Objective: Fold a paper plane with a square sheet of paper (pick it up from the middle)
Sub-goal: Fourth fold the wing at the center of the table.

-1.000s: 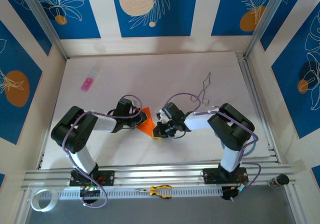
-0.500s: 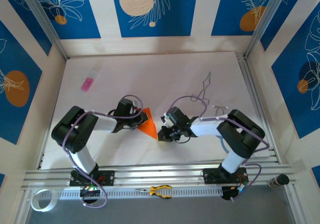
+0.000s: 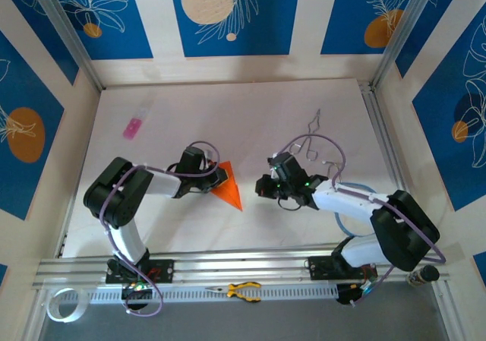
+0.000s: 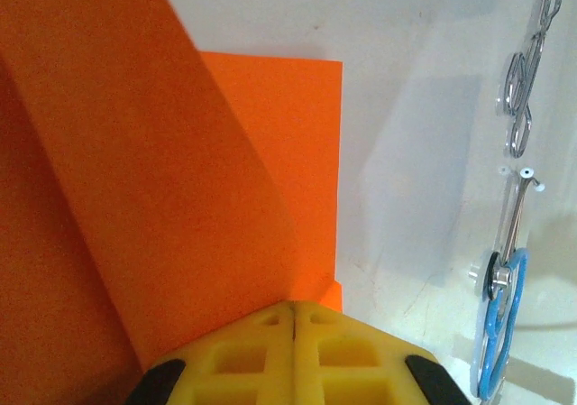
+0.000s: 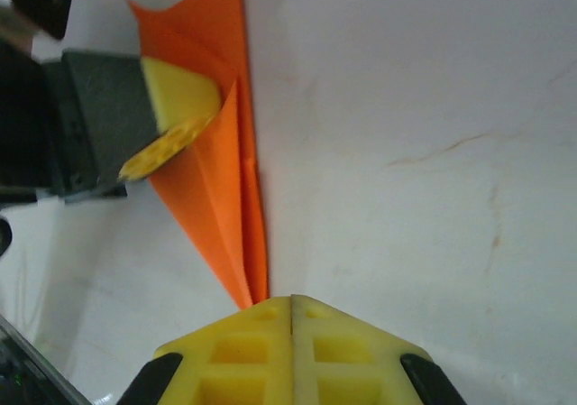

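Item: left hand (image 4: 295, 308), pads together, clamped on the square sheet of paper (image 3: 228, 192), folded to a point on the table (image 3: 228, 113) between the arms. Right hand (image 5: 291, 300): shut, empty, just beside that point. You should pin one layer firmly and press each crease flat.

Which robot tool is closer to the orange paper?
Left. The left tool is pinched on the orange paper at its left side. The right tool, shut and empty, sits apart on the paper's right.
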`<move>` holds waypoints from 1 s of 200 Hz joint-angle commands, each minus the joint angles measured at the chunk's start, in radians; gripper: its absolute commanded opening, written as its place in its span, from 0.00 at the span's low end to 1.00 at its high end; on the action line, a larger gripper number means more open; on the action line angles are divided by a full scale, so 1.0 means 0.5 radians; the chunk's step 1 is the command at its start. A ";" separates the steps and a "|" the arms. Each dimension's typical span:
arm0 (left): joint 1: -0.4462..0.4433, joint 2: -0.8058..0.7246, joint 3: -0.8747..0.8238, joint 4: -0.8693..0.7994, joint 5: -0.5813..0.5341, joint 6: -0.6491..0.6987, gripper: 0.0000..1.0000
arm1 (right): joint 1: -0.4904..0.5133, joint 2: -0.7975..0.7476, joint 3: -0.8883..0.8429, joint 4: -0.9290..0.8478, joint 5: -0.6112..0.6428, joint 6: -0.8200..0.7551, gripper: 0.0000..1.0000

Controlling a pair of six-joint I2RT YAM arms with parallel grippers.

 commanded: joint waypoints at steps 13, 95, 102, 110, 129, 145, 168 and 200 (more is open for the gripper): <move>-0.011 0.091 -0.020 -0.137 -0.034 0.084 0.00 | 0.025 0.088 -0.031 0.174 -0.209 0.126 0.00; -0.011 0.096 -0.026 -0.144 -0.012 0.089 0.00 | 0.431 0.327 0.228 0.112 0.248 0.238 0.00; -0.010 0.099 -0.024 -0.146 -0.007 0.091 0.00 | 0.421 0.359 0.220 0.192 0.149 0.239 0.00; -0.009 0.104 -0.019 -0.143 -0.005 0.090 0.00 | 0.418 0.392 0.216 0.264 0.069 0.241 0.00; -0.011 0.109 -0.016 -0.141 0.000 0.092 0.00 | 0.419 0.457 0.237 0.313 -0.037 0.270 0.00; -0.010 0.109 -0.016 -0.140 0.000 0.086 0.00 | 0.416 0.489 0.244 0.331 -0.086 0.319 0.00; -0.011 0.111 -0.012 -0.142 0.007 0.082 0.00 | 0.418 0.537 0.256 0.346 -0.134 0.359 0.00; -0.009 0.112 -0.012 -0.152 0.012 0.078 0.00 | 0.412 0.618 0.274 0.348 -0.181 0.384 0.00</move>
